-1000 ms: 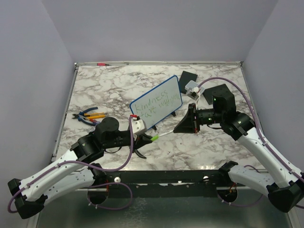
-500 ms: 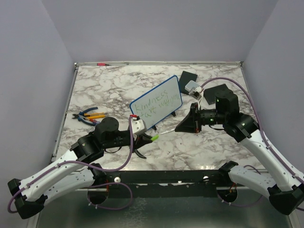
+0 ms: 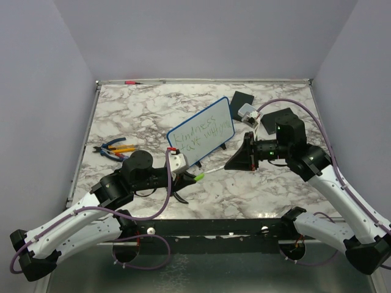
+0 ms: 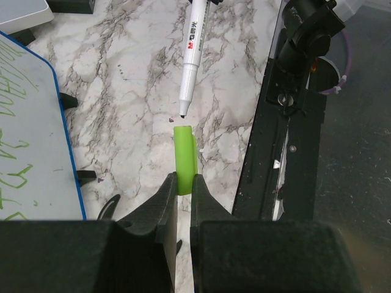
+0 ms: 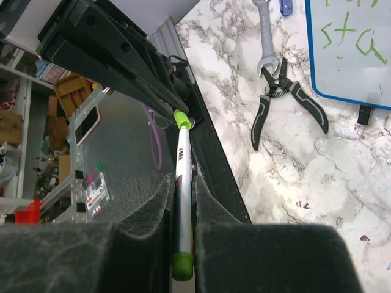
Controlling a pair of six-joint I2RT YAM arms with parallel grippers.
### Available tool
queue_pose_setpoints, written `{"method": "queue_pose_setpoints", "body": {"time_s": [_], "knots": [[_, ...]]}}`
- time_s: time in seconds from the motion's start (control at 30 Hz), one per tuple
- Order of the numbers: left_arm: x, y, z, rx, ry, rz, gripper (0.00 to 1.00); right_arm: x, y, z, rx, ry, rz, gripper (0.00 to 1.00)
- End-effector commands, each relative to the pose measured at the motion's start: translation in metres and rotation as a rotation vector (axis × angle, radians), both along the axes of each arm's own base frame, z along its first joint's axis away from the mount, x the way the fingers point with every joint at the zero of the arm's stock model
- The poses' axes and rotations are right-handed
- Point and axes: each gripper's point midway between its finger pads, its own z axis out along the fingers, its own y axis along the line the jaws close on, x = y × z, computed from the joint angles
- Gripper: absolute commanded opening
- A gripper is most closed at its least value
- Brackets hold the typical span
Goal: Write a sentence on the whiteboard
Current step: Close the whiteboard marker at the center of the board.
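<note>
The whiteboard (image 3: 201, 132), blue-framed, stands propped at a tilt mid-table. The sentence (image 3: 203, 135) runs across it in two lines of thin green handwriting; parts of it show in the left wrist view (image 4: 13, 174) and the right wrist view (image 5: 353, 38). My left gripper (image 3: 190, 177) (image 4: 184, 183) is shut on a green marker cap (image 4: 184, 155), just in front of the board. My right gripper (image 3: 227, 166) (image 5: 182, 189) is shut on the white marker (image 5: 182, 165) (image 4: 195, 43). The marker's tip points at the cap's open end, a small gap away.
Blue-and-orange pliers (image 3: 113, 148) lie at the left. Black pliers (image 5: 287, 104) and a wrench (image 5: 267, 36) lie under the board's near edge. A black pad (image 3: 243, 99) and a small white box (image 3: 247, 112) sit behind the board. A red marker (image 3: 130, 81) lies along the back edge.
The right arm has shifted a little to the right with the marker. The left arm and the cap have stayed put.
</note>
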Motion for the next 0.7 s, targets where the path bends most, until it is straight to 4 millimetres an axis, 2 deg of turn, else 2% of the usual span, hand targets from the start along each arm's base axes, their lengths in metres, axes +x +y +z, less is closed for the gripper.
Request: {"method": "queue_pose_setpoints", "body": {"time_s": [0.0,0.67], "knots": [[-0.004,-0.001,0.005,-0.022,-0.015,-0.032,0.0,-0.005,0.003,0.005,0.029,0.002,0.045,0.01],[-0.006,0.0,0.006,-0.027,-0.018,-0.037,0.0,-0.005,0.006,-0.009,0.018,0.041,0.073,0.01]]}}
